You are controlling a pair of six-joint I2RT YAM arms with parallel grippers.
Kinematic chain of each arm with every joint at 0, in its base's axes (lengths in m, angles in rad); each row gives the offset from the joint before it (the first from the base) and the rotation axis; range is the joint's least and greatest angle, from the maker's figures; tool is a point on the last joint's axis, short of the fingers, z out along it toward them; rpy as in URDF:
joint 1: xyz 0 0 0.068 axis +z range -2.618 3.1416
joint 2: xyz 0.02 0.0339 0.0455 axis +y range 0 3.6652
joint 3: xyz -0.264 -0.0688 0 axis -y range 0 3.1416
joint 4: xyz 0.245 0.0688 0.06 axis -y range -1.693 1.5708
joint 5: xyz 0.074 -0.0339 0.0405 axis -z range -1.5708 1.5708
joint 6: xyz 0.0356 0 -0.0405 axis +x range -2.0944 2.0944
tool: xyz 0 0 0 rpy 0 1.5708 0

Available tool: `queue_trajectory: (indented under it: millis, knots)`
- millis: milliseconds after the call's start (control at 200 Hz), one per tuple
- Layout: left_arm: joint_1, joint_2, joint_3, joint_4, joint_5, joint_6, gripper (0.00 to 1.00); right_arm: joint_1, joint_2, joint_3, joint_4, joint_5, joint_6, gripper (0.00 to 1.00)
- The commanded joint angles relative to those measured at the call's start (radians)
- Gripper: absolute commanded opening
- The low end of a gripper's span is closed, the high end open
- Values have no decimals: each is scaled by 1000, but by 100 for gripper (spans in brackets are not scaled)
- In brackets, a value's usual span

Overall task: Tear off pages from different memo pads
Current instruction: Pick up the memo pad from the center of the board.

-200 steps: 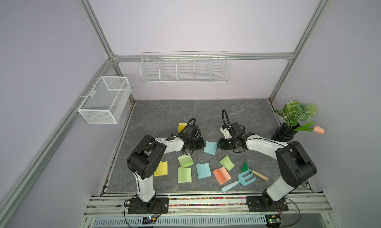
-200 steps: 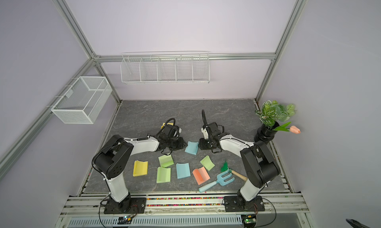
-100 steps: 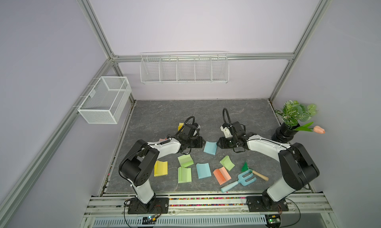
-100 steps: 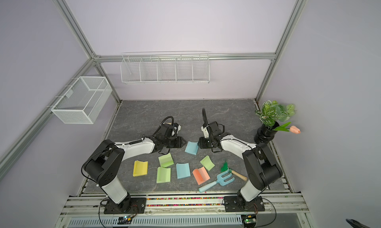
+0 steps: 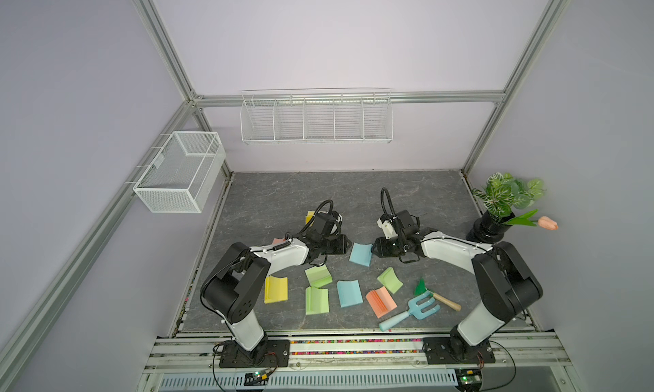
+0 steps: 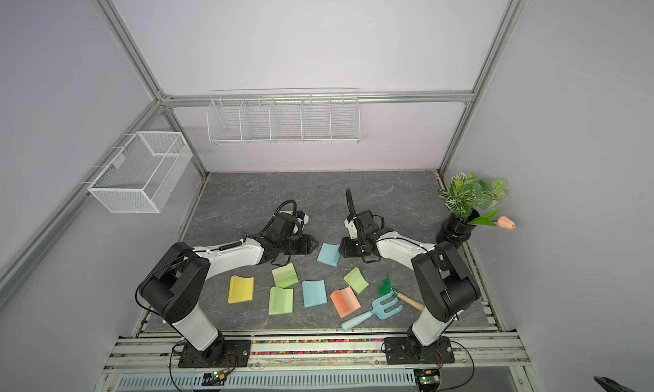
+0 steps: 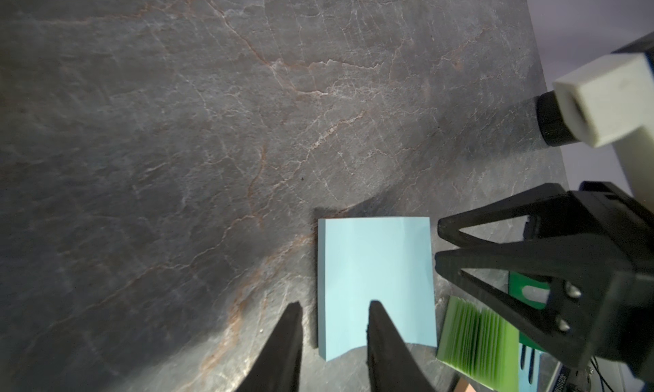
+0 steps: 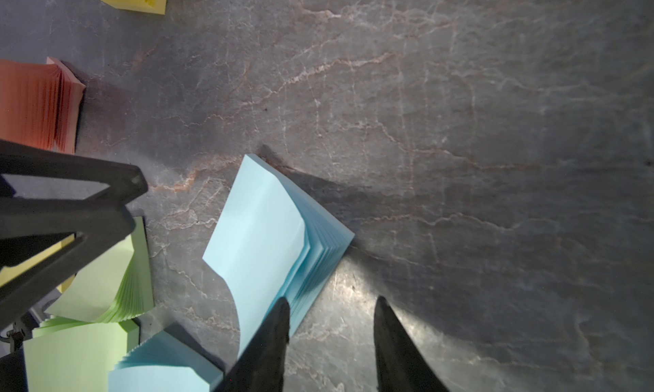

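Flanking the light blue memo pad (image 5: 360, 255) in both top views, the left gripper (image 5: 345, 245) and right gripper (image 5: 373, 248) seemed poised to brace and peel it. From the left wrist, narrowly parted, empty jaws straddled its crisp square edge. From the right wrist, half-spread empty jaws met fanned matte leaves beneath a curled top page (image 8: 262, 238).
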Motion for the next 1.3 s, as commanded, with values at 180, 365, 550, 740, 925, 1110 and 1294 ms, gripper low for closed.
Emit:
queue_trajectory:
  millis: [180, 365, 550, 740, 925, 1110, 1294]
  knots:
    - [-6, -8, -11, 16, -14, 6, 34, 2, 12, 6, 18, -25, 11, 41]
    - [-7, -5, -11, 19, -13, 3, 34, 4, 17, 11, 20, -25, 13, 41]
    - [-7, 3, -10, 21, -8, 2, 34, 4, 28, 21, 21, -30, 14, 41]
    - [-9, 4, -8, 21, -6, 0, 34, 5, 32, 26, 19, -38, 15, 42]
    - [-10, 9, -6, 24, -3, 0, 34, 5, 41, 34, 14, -30, 15, 46]
    - [-22, 9, -4, 38, 23, 10, 34, 6, 68, 56, -8, 7, 2, 47]
    - [-59, 0, -1, 45, 35, 49, 34, 11, 89, 70, -13, 12, -1, 47]
